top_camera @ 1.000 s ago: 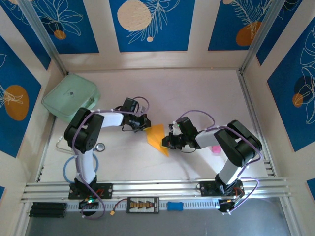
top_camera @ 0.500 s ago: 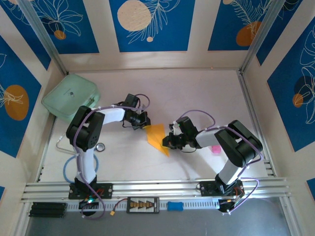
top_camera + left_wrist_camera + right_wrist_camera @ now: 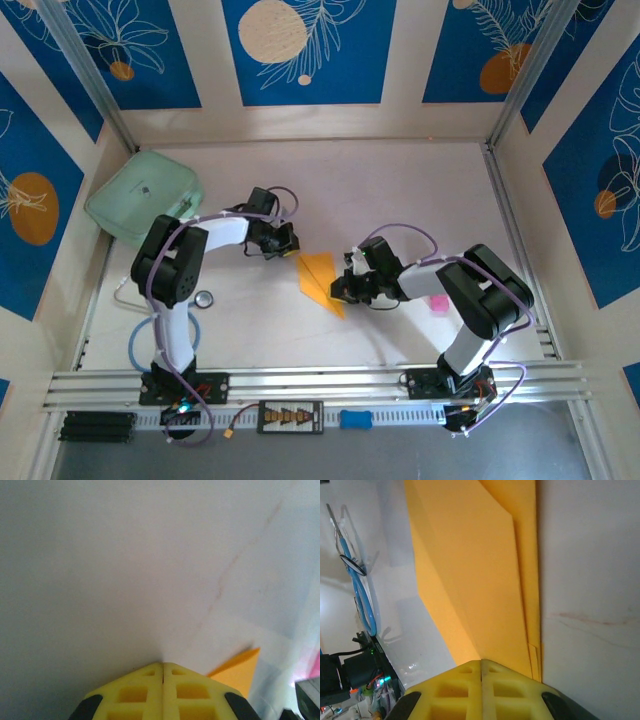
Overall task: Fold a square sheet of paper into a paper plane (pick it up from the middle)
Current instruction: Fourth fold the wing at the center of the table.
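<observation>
The square sheet of paper lies on the table as a folded orange-yellow pointed shape with layered flaps. My right gripper is shut, its yellow fingertips resting on the paper's near edge with nothing between them. My left gripper is also shut and empty. It sits on the bare table just up and left of the paper. In the left wrist view its tip is apart from the paper's corner, which lies to the right.
A mint-green case sits at the back left. A small pink object lies by the right arm. A small round metal piece and a blue cable loop lie near the left arm's base.
My left gripper has drawn back up and left off the paper's upper corner, leaving the paper uncovered. The right gripper and the paper have stayed put.
</observation>
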Available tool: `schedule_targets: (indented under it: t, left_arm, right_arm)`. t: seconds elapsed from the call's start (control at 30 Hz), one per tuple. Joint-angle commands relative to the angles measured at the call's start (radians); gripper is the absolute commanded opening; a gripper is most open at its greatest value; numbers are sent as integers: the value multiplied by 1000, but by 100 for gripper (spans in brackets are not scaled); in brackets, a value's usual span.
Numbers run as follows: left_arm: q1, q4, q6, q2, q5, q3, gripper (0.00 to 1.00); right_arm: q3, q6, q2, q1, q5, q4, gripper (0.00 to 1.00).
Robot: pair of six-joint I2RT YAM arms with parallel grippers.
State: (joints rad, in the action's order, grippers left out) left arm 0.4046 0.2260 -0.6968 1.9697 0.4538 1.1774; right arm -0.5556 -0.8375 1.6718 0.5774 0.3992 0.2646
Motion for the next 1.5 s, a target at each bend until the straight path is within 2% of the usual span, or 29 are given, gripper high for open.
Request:
schedule_targets:
  t: [0.0,0.2,0.3,0.4,0.63,0.9,1.07,1.33,1.47]
  left_arm:
    - [-32,19,17,-62,-79,3,2]
    - [12,-24,8,-149,-52,-45,4]
    - [59,-83,5,-165,14,-85,5]
    - [106,-133,30,-136,127,-100,5]
    - [128,-160,30,-38,222,-102,5]
    - [128,-110,58,26,129,-128,4]
    - [127,-91,85,42,111,-132,3]
    - [125,-75,98,27,91,-128,3]
    - [126,-82,94,27,91,-130,3]
  right_arm:
    - [38,28,43,-2,-45,-203,0]
    - [33,21,41,-2,-51,-204,0]
    - [34,19,38,-2,-53,-205,0]
    - [33,17,33,-2,-51,-209,0]
    - [30,20,11,-2,-49,-216,0]
    - [-8,20,-36,-1,-35,-246,0]
    - [-110,44,-78,18,-37,-321,0]
    - [-254,42,49,44,-44,-318,1]
    - [-256,20,126,59,-36,-283,2]
